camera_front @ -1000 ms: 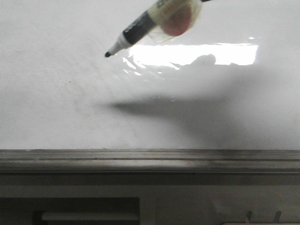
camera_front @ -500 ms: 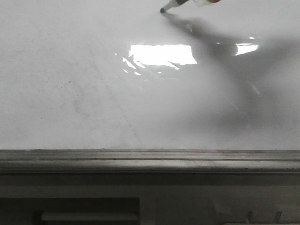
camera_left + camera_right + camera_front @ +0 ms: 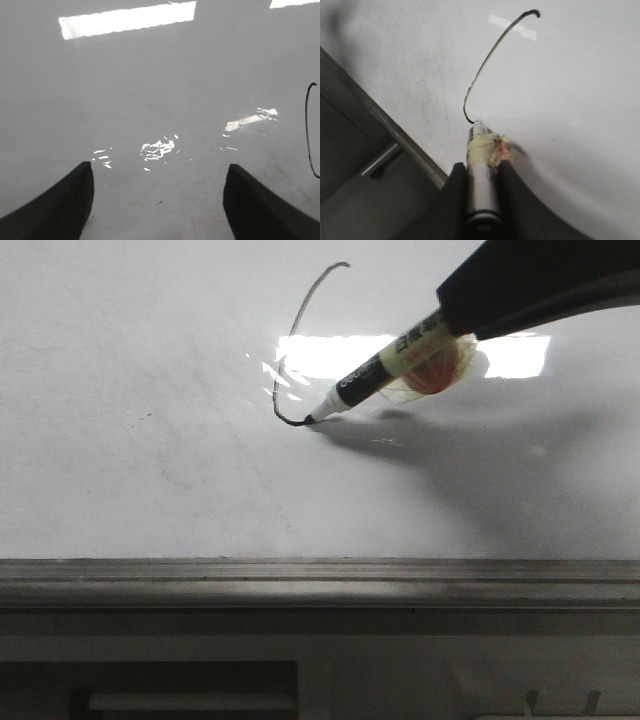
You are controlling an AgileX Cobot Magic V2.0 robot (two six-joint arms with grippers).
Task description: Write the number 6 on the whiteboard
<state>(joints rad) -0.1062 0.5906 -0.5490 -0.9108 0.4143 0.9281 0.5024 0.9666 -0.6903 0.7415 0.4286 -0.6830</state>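
Note:
The whiteboard [image 3: 150,490] fills the front view, glossy grey-white. On it is a thin black curved stroke [image 3: 290,335], the tall part of the number 6, running from the top down to a small hook; no loop shows. My right gripper [image 3: 455,302] is shut on a black-and-white marker [image 3: 385,368] wrapped in yellowish tape. The marker tip [image 3: 311,421] touches the stroke's lower end. In the right wrist view the gripper [image 3: 481,167] clamps the marker [image 3: 481,145] below the stroke [image 3: 490,60]. My left gripper [image 3: 159,170] is open and empty over bare board; the stroke [image 3: 307,130] shows at that view's edge.
A bright rectangular light reflection [image 3: 330,355] lies on the board beside the stroke. A grey metal rail [image 3: 320,580] runs along the board's near edge and shows in the right wrist view [image 3: 395,132]. Faint grey smudges [image 3: 230,470] cross the board.
The marker went from hovering at the left to the board's top, then came down. A curved black stroke now runs from the top to the tip. No line showed before.

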